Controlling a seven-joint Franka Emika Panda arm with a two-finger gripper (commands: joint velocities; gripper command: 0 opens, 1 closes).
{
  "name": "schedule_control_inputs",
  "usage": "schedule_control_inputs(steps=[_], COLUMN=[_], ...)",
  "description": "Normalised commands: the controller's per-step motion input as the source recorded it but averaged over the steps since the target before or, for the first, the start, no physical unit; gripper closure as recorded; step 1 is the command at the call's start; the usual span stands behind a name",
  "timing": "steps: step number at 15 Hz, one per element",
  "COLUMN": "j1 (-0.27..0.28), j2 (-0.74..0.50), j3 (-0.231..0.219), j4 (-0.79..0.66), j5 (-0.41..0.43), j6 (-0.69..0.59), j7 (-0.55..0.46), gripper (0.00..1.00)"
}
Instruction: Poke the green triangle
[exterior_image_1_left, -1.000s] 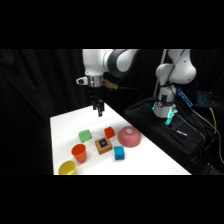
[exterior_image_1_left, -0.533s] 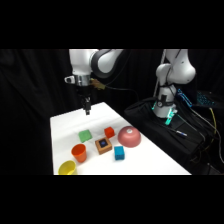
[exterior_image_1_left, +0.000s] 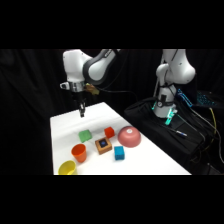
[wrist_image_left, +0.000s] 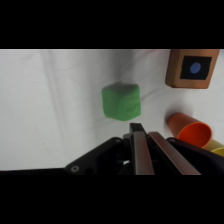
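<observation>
Black and brown, the gripper (wrist_image_left: 136, 131) rises from the bottom middle of the wrist view, and its two fingers lie pressed together into one narrow tip, so it is closed and holds nothing. Just above this tip in the wrist view, a little to the left, sits the green triangle (wrist_image_left: 121, 101), apart from the fingers and not touching them; it looks squarish, and I cannot tell a long axis. In the side view the gripper (exterior_image_1_left: 81, 111) hangs in the upper left part of the frame, over the far end of the white table (exterior_image_1_left: 62, 145), and the green triangle (exterior_image_1_left: 85, 135) lies almost straight below it in the picture, slightly to the right, with clear air between them. My judgement is that the poke asks for a descent with a small shift toward the block. To the right of the block in the wrist view stand a brown block with a blue hole (wrist_image_left: 194, 68) and an orange cup (wrist_image_left: 190, 129), both well apart from the path.
</observation>
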Motion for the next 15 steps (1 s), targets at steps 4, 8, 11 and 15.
schedule_control_inputs(steps=[4,8,11,15], j1=[-0.119,-0.156,-0.168,-0.122], j2=[0.33,0.4,0.42,0.44], j3=[0.092,0.13,0.162,0.126], j4=[0.27,0.38,0.47,0.49], j5=[0.153,0.183,0.198,0.138], j6=[0.06,0.02,-0.02,-0.04], j7=[-0.08,-0.07,-0.08,-0.05], gripper=[0.98,0.98,0.97,0.98])
